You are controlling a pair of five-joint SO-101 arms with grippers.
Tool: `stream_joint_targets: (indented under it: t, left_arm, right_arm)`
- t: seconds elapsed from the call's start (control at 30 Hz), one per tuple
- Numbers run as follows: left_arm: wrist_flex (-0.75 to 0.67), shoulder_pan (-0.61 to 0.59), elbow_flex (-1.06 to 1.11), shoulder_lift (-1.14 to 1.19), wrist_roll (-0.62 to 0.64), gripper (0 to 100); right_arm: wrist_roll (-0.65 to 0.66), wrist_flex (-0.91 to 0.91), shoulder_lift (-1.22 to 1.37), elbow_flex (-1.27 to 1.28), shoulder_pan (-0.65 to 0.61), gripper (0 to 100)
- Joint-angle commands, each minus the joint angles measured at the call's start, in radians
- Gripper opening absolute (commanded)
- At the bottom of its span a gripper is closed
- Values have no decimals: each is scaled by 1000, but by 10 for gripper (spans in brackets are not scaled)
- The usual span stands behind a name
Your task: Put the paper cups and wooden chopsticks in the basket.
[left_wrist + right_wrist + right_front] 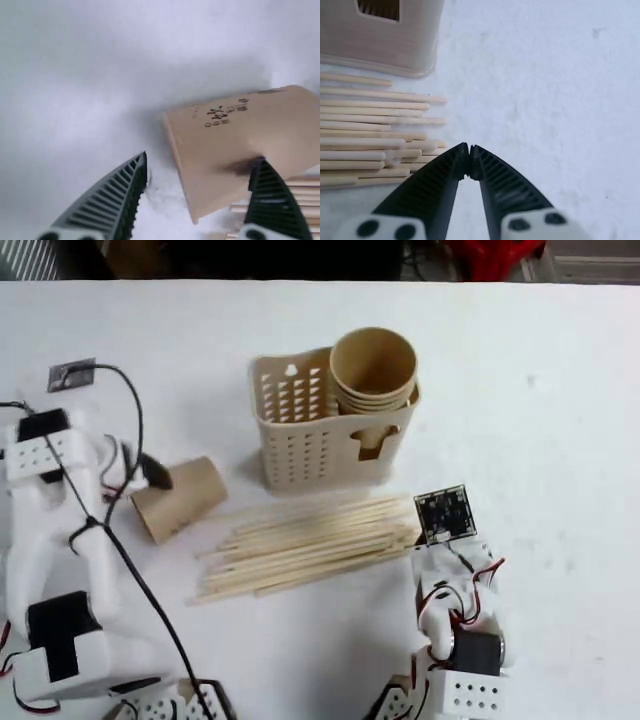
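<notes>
In the high view the basket [300,430] stands mid-table with a stack of paper cups [373,365] already in its right compartment. One loose cup [180,498] lies on its side just left of the basket, its long axis running from near-left to far-right. I cannot tell which end is the mouth. The left gripper [152,473] sits right at that cup's left end, so this arm is the nearer one. The wooden chopsticks [310,545] lie in a loose sheaf in front of the basket, long axis nearly across the table, right ends tilted slightly away from me and lying beside the right arm [455,590].

In the left wrist view the jaws are spread wide and the loose cup lies between them, one finger against its wall, not yet clamped.

In the right wrist view the right gripper [469,152] is pinched together and empty. The chopstick ends lie just to one side of its tip, with their long axis crossing its line of reach.
</notes>
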Motion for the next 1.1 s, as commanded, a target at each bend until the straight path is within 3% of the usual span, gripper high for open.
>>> stream_joint_targets:
  t: [0.0,0.27,0.37,0.53,0.67,0.83,1.07]
  left_arm:
    - [-87,85,18,-18,107,322]
    - [-207,130,-2,-19,187,317]
    - [-233,130,-20,-19,186,235]
    - [-290,133,-34,-18,186,16]
    - [-292,131,-52,-25,143,19]
    - [-133,128,-311,-21,43,20]
    - [137,249,-950,-18,0,20]
  right_arm:
    - [11,4,-12,-8,-10,21]
    - [11,4,-12,-8,-10,21]
    - [11,4,-12,-8,-10,21]
    - [11,4,-12,-8,-10,21]
    - [11,4,-12,-8,-10,21]
    - [11,4,-12,-8,-8,21]
    - [11,4,-12,-8,-8,21]
